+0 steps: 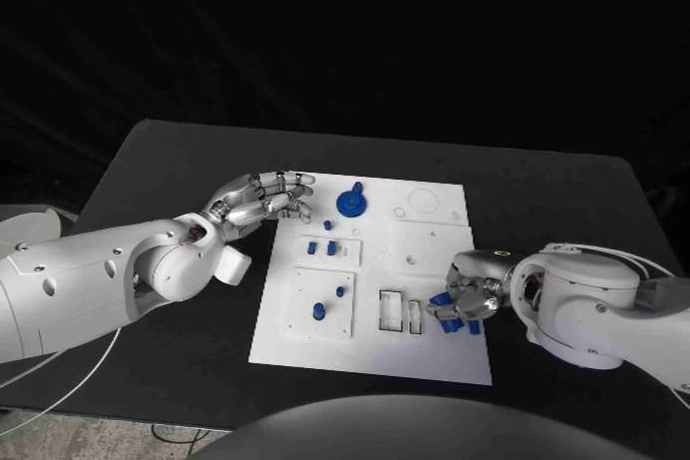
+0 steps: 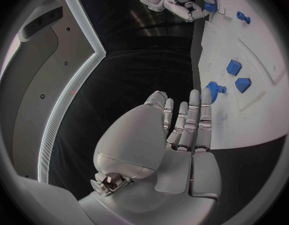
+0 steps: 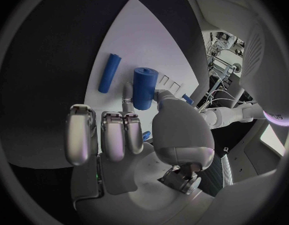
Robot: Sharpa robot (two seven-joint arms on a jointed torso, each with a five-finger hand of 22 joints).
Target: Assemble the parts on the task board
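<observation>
The black surface (image 1: 172,161) carries the white task board (image 1: 432,355) at its middle, with its long side running away from me.

My right robot hand (image 1: 463,302) sits over the near right part of the task board, just beside the two narrow rectangular slots (image 1: 400,310). It pinches a blue cylinder (image 3: 144,87) between the thumb and a finger; the other fingers (image 3: 113,135) are curled loosely beside it. In the right wrist view, the long axis of the blue cylinder runs roughly in line with the fingers, and its flat end faces away from the palm. A thinner blue peg (image 3: 109,73) lies flat on the board just beside the held cylinder, with its long axis nearly parallel to it.

My left robot hand (image 1: 263,201) hovers at the far left edge of the task board. It holds nothing, and its fingers (image 2: 193,120) are extended, close together and pointing toward the board. A blue gear part (image 1: 351,201) stands on the board near those fingertips. Small blue blocks (image 1: 322,247) stand on a raised panel between the two hands.
</observation>
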